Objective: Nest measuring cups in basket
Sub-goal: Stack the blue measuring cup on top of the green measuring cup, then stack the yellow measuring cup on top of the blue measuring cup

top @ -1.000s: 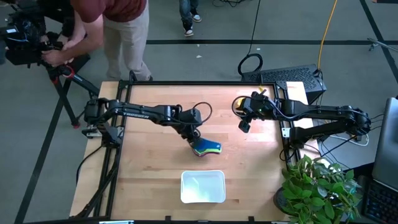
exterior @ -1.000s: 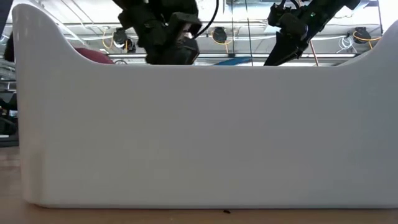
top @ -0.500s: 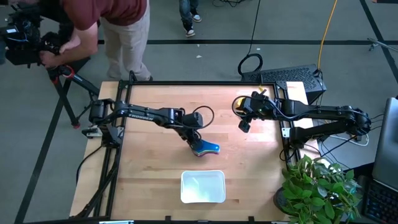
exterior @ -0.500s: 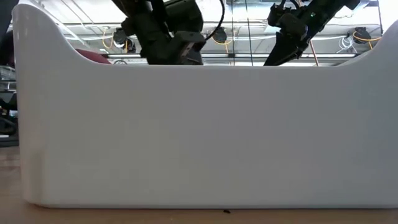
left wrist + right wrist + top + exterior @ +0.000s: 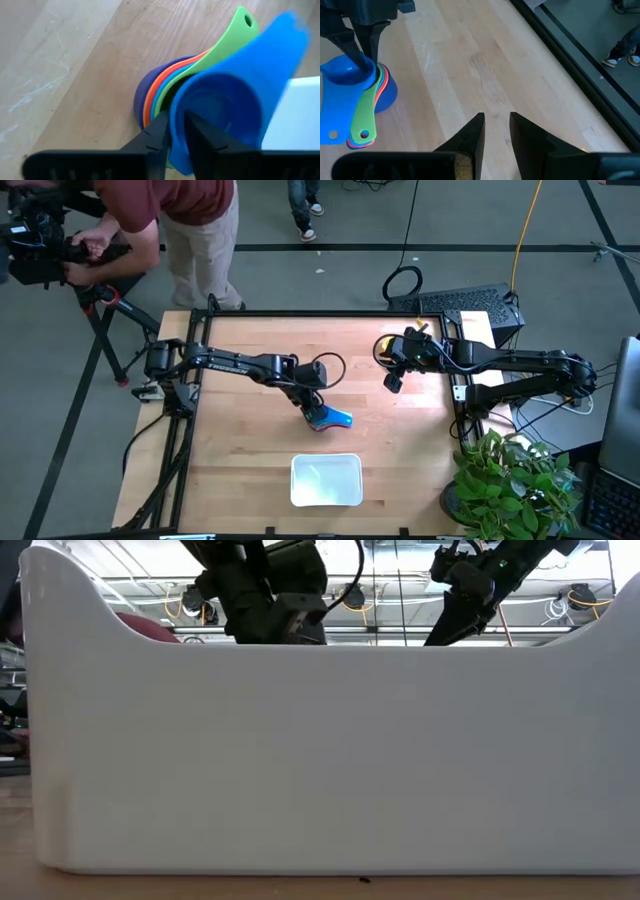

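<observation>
Evidently the left gripper [image 5: 173, 131] has its fingers pinched on the rim of the bright blue cup [image 5: 225, 110], topmost in the stack of measuring cups [image 5: 330, 419], which sits on the counter [image 5: 240, 440] just beyond the basket [image 5: 326, 480], on its far side. The cups look light, stiff and smooth, so the stack could slide or shed its lower members if lifted by one wall; a hold across the fanned handles [image 5: 350, 125] seems surer. The right gripper [image 5: 494, 131] hangs well away from the basket, fingers slightly parted, holding nothing.
</observation>
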